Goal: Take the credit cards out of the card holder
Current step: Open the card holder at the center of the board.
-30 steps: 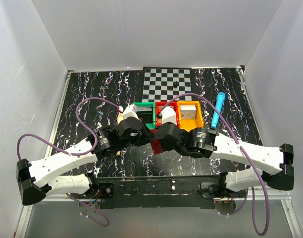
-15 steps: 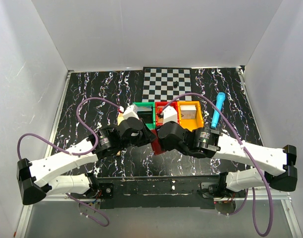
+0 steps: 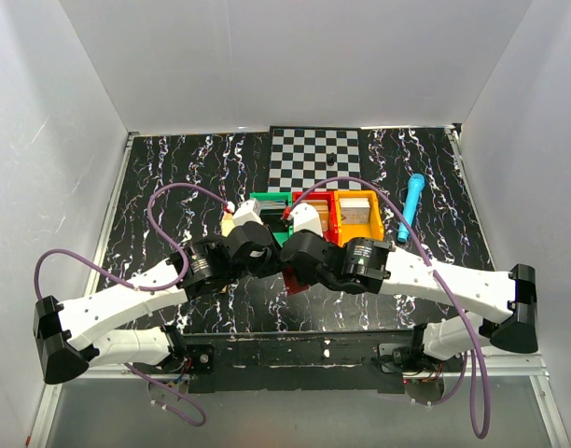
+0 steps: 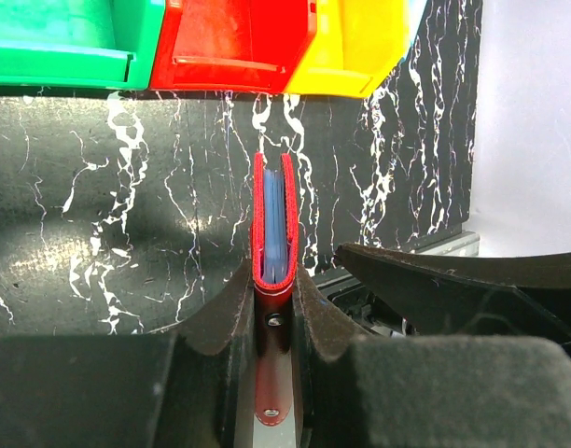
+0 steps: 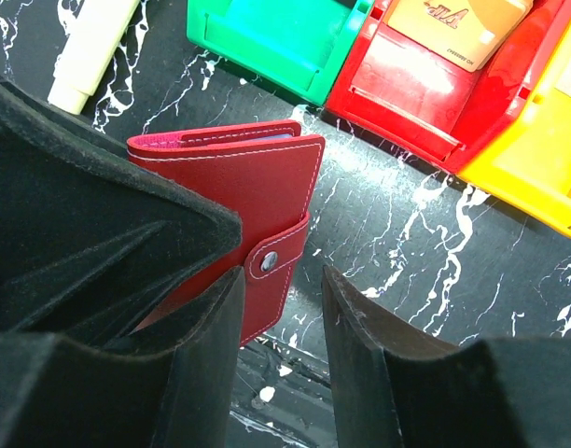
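The card holder (image 4: 272, 219) is a dark red case, closed, with blue showing between its red edges. My left gripper (image 4: 273, 275) is shut on it and holds it edge-up above the black marbled table, in front of the bins. In the right wrist view the card holder (image 5: 239, 196) shows its flat side and its snap strap (image 5: 271, 266). My right gripper (image 5: 281, 273) is open, its left finger at the strap and its right finger clear of the case. In the top view the case (image 3: 297, 283) peeks out between the left gripper (image 3: 267, 257) and right gripper (image 3: 299, 261).
A green bin (image 3: 267, 207), a red bin (image 3: 321, 203) and an orange bin (image 3: 356, 213) stand in a row behind the grippers. A tan card (image 5: 458, 28) lies in the red bin. A cream marker (image 3: 228, 222) lies at the left, a blue flashlight (image 3: 410, 207) at the right, a checkerboard (image 3: 313, 159) behind.
My right arm has moved only a little, its gripper still beside the card holder held by the left gripper. The left arm has hardly moved.
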Available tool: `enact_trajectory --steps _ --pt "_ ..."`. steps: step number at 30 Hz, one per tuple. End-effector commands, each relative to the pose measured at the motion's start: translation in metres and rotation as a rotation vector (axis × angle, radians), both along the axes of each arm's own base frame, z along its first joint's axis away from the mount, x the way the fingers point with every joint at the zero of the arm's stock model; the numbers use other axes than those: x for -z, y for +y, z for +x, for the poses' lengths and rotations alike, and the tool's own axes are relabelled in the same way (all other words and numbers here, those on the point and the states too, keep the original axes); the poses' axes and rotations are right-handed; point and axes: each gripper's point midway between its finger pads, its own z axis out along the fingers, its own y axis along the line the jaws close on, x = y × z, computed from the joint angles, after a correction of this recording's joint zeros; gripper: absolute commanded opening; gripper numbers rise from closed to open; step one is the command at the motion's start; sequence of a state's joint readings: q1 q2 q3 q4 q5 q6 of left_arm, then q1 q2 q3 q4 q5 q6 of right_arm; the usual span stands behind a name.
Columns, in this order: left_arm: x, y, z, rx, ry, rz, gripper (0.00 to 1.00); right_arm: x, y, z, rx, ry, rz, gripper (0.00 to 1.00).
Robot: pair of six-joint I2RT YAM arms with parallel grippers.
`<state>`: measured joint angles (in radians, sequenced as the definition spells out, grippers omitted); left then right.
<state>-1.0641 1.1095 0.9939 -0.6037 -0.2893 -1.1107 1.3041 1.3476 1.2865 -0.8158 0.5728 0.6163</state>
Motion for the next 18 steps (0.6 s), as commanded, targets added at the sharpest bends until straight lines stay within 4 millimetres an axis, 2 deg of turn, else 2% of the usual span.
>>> enact_trajectory --steps 1,6,10,18 --pt "-0.0328 -0.0091 0.0022 0.004 -0.051 -0.086 0.0 -0.011 0.0045 0.0028 0.005 -0.02 0.005 0.47" --pt "-0.0321 -0.0066 0.0019 0.001 -0.054 -0.084 0.0 -0.0083 0.0018 0.0037 0.008 -0.02 -0.016 0.45" --pt "-0.0326 -0.0047 0.0017 -0.004 -0.057 -0.085 0.0 -0.0089 -0.0005 0.004 0.016 -0.023 -0.015 0.37" --pt "-0.0303 -0.0017 0.0006 -0.01 -0.054 -0.085 0.0 -0.0063 -0.0051 0.0048 0.029 -0.02 -0.025 0.31"
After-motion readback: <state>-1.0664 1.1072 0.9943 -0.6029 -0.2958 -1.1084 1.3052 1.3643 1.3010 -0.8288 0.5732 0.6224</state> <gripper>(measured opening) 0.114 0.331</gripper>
